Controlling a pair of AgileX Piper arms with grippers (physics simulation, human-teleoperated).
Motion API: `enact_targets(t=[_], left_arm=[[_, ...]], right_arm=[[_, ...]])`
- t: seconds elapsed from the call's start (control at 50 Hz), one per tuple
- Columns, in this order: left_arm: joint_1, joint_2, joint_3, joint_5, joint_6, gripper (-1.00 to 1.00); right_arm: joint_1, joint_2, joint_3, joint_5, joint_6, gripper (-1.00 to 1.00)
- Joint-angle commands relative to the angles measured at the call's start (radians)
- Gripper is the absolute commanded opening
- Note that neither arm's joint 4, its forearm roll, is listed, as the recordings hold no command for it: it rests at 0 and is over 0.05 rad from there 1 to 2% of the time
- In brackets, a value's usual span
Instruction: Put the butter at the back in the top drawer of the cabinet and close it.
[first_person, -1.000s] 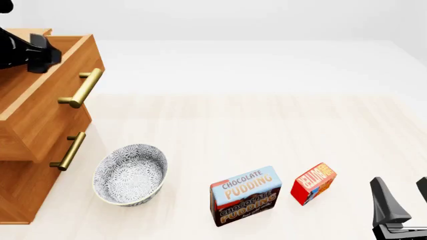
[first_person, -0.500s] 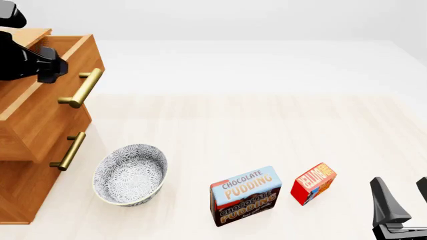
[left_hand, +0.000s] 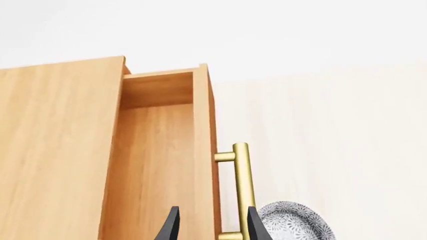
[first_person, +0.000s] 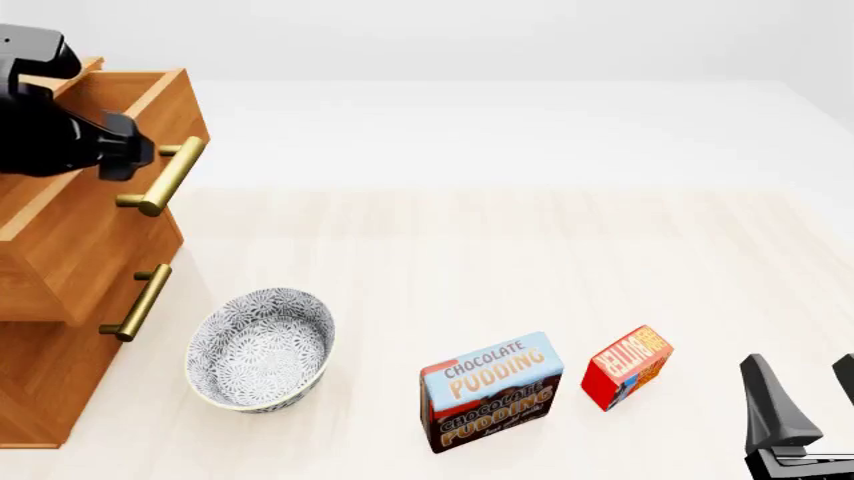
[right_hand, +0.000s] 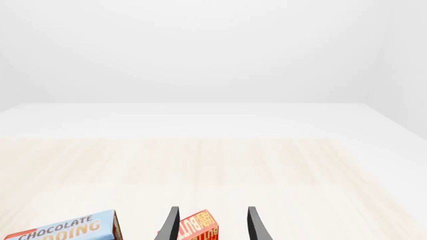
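The butter, a small red and orange box, stands on the table near the front right; in the right wrist view the butter shows low between the fingers. My right gripper is open, off to the butter's right and nearer the front edge. The cabinet stands at the left with its top drawer pulled out. My left gripper is open above the drawer's front panel, beside the brass handle. The top drawer is empty inside.
A blue and brown chocolate pudding box stands just left of the butter. A patterned bowl sits in front of the cabinet. The second drawer's handle juts out below the open drawer.
My left gripper has moved from over the drawer's inside out to its front panel, close to the handle. The right arm, the butter and the drawer have not moved.
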Motion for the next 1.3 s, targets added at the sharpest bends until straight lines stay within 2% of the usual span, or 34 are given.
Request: enact_targets(t=[0.02, 1.3], left_arm=[[-0.004, 0.016, 0.017, -0.020, -0.009, 1.00], [0.002, 0.053, 0.077, -0.071, -0.034, 1.00]], right_arm=[[0.000, 0.000, 0.000, 0.000, 0.000, 1.00], [0.000, 0.000, 0.000, 0.000, 0.000, 1.00]])
